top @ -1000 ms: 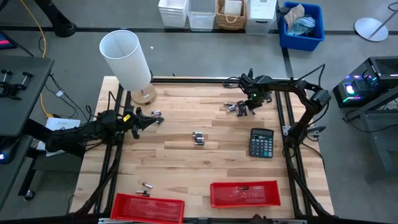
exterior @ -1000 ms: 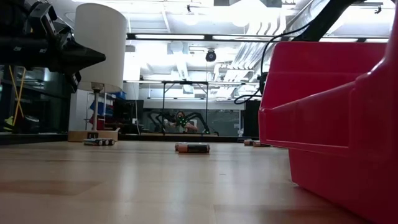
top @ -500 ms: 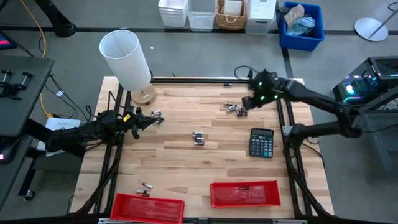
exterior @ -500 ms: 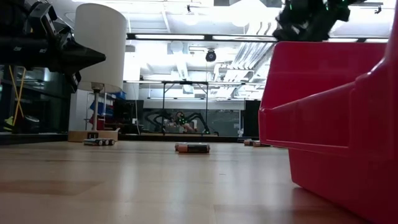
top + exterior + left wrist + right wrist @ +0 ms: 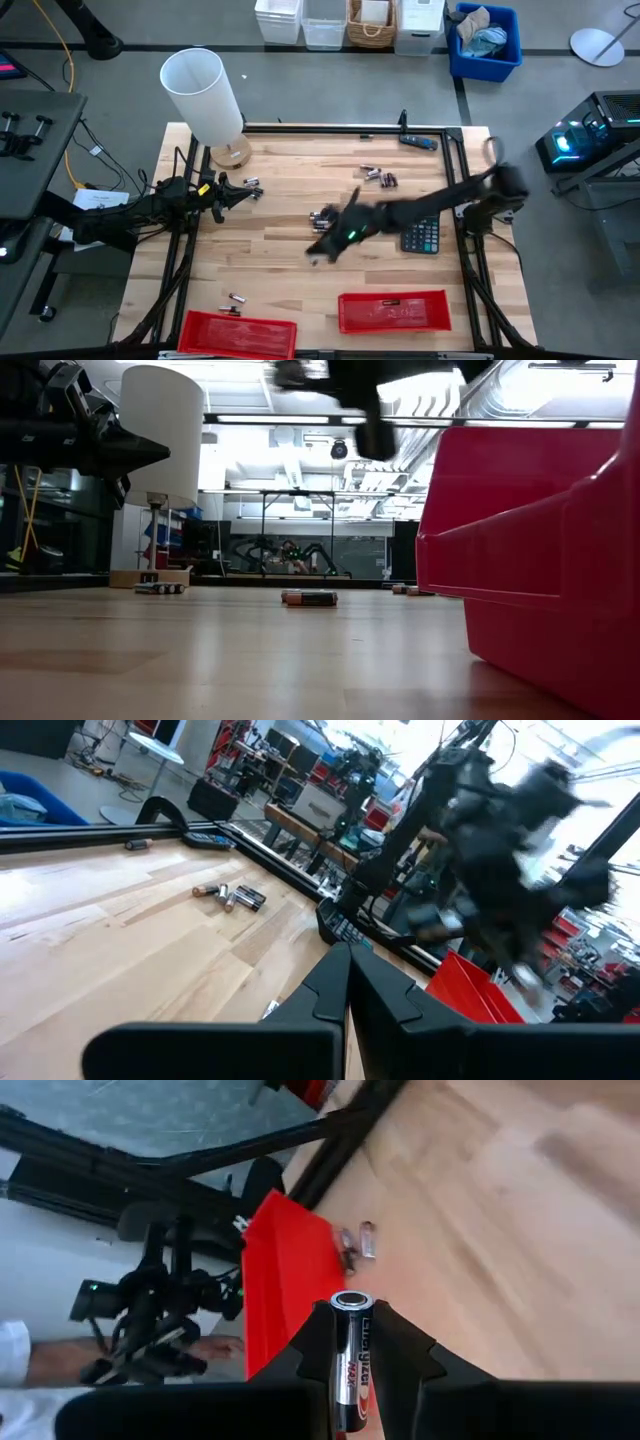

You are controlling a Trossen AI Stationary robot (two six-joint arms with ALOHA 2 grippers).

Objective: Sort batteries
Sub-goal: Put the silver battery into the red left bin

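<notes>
Small batteries lie in loose groups on the wooden table: one group at the far right [image 5: 378,177], one in the middle [image 5: 319,215], a pair near the front left [image 5: 235,300]. My right gripper [image 5: 322,247], blurred, hangs over the table's middle, shut on one black battery [image 5: 352,1355]. In the low view it shows high above the table [image 5: 370,415]. My left gripper [image 5: 245,192] waits shut at the table's left edge, its fingertips together [image 5: 347,982], with more batteries [image 5: 253,189] lying beside it. My right gripper pinches the black battery between its two fingers. The battery lies along the fingers, and its silvery end cap [image 5: 352,1300] sticks out past the fingertips. It is lifted clear of the table.
A black calculator [image 5: 420,232] lies at the right under my right arm. Two red bins [image 5: 237,335] [image 5: 393,311] stand at the near edge. A blue-and-black tool [image 5: 418,142] lies at the far edge, and a white cylinder [image 5: 203,95] stands at the far left corner.
My right gripper has swept fast from the battery group at the far right toward the table's middle, going left and toward the near edge and rising. The arm has stretched out and the wrist has turned. The tool at the far edge has come into view.
</notes>
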